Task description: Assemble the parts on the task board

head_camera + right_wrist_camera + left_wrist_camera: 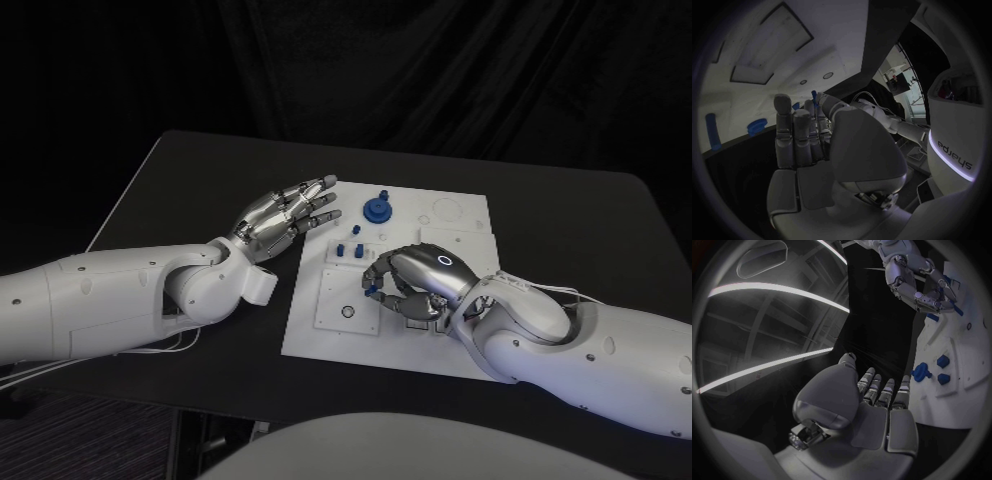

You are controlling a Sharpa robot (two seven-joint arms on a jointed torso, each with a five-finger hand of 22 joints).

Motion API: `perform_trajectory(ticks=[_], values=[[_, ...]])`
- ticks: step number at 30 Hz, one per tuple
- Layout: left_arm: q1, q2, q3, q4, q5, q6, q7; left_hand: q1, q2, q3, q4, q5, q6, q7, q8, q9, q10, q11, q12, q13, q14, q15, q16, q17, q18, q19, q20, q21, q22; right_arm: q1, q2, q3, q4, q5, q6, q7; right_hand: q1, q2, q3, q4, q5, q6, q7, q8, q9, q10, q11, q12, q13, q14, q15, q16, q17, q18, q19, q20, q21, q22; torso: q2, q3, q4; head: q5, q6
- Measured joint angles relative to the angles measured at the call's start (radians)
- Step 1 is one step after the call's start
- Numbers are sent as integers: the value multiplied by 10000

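I see free table at 9 o'clock of the board. At its 12 o'clock a blue knob stands, small pegs just below; my right hand covers the centre.

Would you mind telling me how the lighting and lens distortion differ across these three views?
Head view: even light, white task board bright against the black table, little distortion. Left wrist view: fisheye bends the board's edge, bright curved light streaks beyond the left hand. Right wrist view: the right hand is dim, with the same circular bending.
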Motion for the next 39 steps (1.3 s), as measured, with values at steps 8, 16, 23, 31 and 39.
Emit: perform_trajectory(ticks=[8, 16, 23, 31, 39], values=[[-9, 33, 0, -27, 0, 8, 0, 0, 0, 0, 0, 0, 0, 0, 0, -1, 0, 0, 0, -1, 0, -1, 0, -1, 0, 0, 0, 0, 8, -76, 181, 0, -248, 10, 197, -106, 0, 0, 0, 0, 0, 0, 0, -1, 14, -1, 1, 0, -2, 0, 0, 0, 24, 0, 0, 0, 0, 0, 0, -4, 4, 22, 0], [-27, 34, 0, -36, 0, 15, 0, 0, 0, 0, 0, 0, 0, 0, 0, -1, 0, 0, -1, -2, 0, -1, 0, -1, 0, 0, 0, 0, 18, -143, 319, 0, -479, 18, 283, -202, 30, -30, 0, 0, 0, -1, -1, -3, 25, -1, 2, -36, -2, -1, -1, 0, 24, 0, 0, 0, -20, 0, -18, -12, -11, 66, 0], [-35, 40, 0, -57, 0, 20, 0, 0, 0, -1, 0, 0, 0, 0, 0, -2, 0, 0, -1, -2, 0, 0, 0, -2, 0, -1, -1, 0, 27, -158, 390, 9, -624, 22, 284, -244, 41, -40, 0, 0, -40, -1, -1, -3, 63, -2, 2, -94, -26, -2, -1, -1, -5, 0, 0, 0, -119, 0, -21, -10, 3, 67, 0], [-43, 47, 0, -71, 1, 34, 0, 0, 0, 27, 28, 0, -1, 0, 0, -3, 0, 0, -1, -3, 0, -1, 0, -2, 0, -1, -1, 0, 26, -165, 430, 13, -697, 24, 245, -253, 41, -40, 0, 0, -40, -2, -2, -3, 61, -2, 2, -94, -29, -2, -2, -1, -16, 1, -1, 0, -119, 0, -17, -5, 6, 91, 0], [-58, 57, 0, -83, 33, 54, 0, 0, 0, 27, 28, 0, -1, 0, 0, -3, 0, 0, -1, -4, 0, -1, 0, -2, 0, -1, -1, 0, 25, -172, 488, 13, -770, 25, 244, -254, 41, -40, 0, 0, -40, -3, -3, -4, 56, -2, 3, -94, -42, -2, -2, -1, -16, 3, -1, 0, -155, 1, -11, -5, 3, 87, 0]])
